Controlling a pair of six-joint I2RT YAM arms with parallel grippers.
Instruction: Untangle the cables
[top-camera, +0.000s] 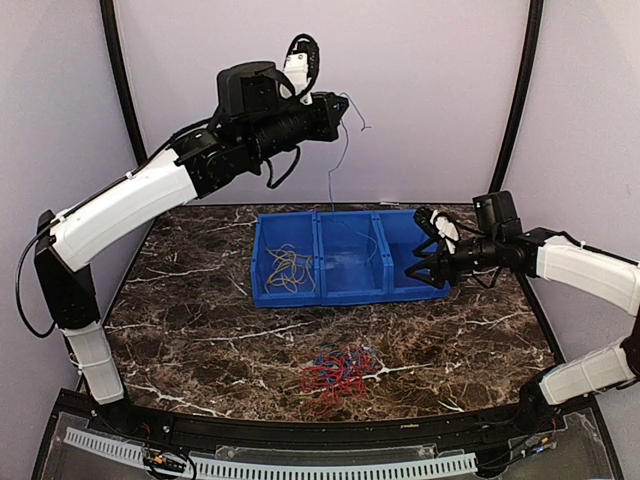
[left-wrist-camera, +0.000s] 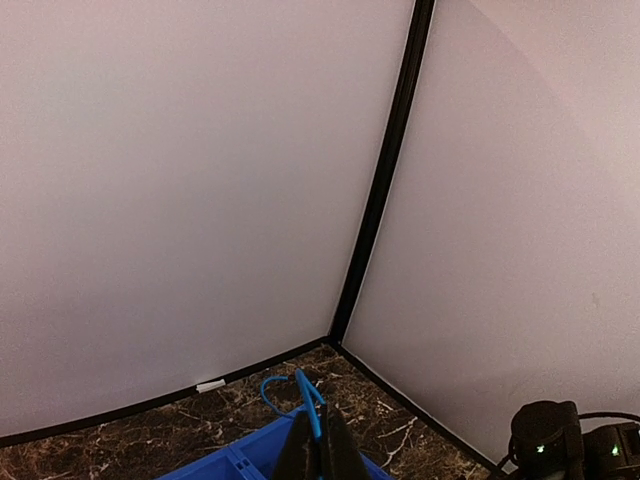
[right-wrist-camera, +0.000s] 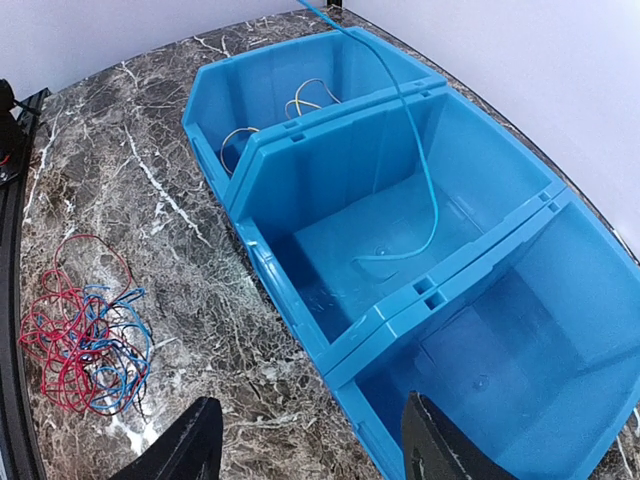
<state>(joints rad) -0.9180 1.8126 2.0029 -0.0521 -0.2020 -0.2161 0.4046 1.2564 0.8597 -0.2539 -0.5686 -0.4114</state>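
The overhead view alone shows both arms whole. The left arm (top-camera: 150, 200) reaches up and far back, and its left gripper (top-camera: 342, 103) is high above the blue three-compartment bin (top-camera: 262, 262). The right arm (top-camera: 585, 270) lies low and level from the right, with the right gripper (top-camera: 417, 243) at the bin's right end.

The left wrist view adds the grip: the left gripper (left-wrist-camera: 320, 445) has its fingers pressed together on a thin blue cable (left-wrist-camera: 308, 395), which loops just above them against the dark marbled counter.

The right wrist view shows what the overhead view barely resolves. The blue cable (right-wrist-camera: 434, 200) drops into the bin's (right-wrist-camera: 250, 240) middle compartment, and its curled end touches the floor there. The right gripper (right-wrist-camera: 310, 445) has its fingers spread apart with nothing between them.

From above, the blue cable (top-camera: 339, 165) is a faint line hanging from the left gripper. A few yellow-tan cables (top-camera: 288, 268) lie loosely coiled in the left compartment. A red and blue tangle (top-camera: 340, 372) sits on the dark marbled counter (top-camera: 180, 320) near the front, well apart from the bin, its loops matted together.
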